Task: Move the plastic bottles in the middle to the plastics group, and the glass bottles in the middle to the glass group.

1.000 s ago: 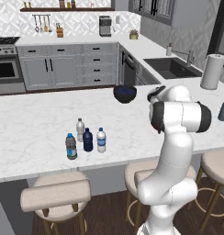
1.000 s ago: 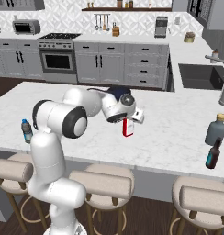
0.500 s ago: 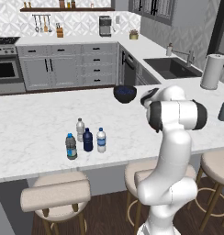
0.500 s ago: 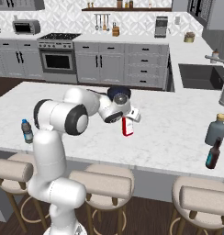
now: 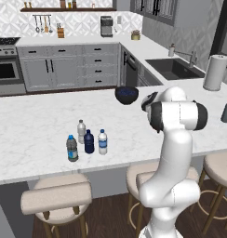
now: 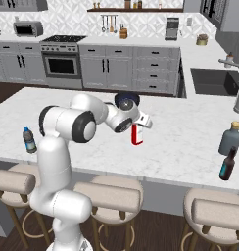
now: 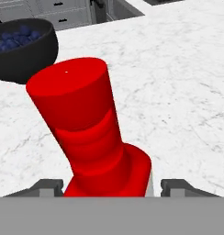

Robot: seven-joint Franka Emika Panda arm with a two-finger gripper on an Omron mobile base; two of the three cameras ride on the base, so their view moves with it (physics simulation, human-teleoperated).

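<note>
On the white marble worktop (image 6: 190, 142) I judge I'm mid-grasp, my claw (image 7: 111, 186) straddling a red-capped bottle (image 6: 136, 134) at its 12 o'clock, grip unconfirmed so I cannot tell; next comes carrying it to its group, while the left base view shows the blue-banded water bottle (image 5: 102, 142) beside the plastics group (image 5: 76, 141).

Left base view: set behind the arm on its left, facing forward and down across the bench (image 5: 36, 135) toward the rear cabinets and sink (image 5: 173, 69). Right base view: set behind the arm on its right, same heading, taking in the stove (image 6: 61, 59). Both share the bench (image 6: 180, 142), the stools and the dark bowl (image 5: 126, 94) (image 6: 126, 100). Hand view: very close, looking along the end effector (image 7: 111, 186) at a red bottle (image 7: 88, 128), the bowl (image 7: 24, 48) beyond.
</note>
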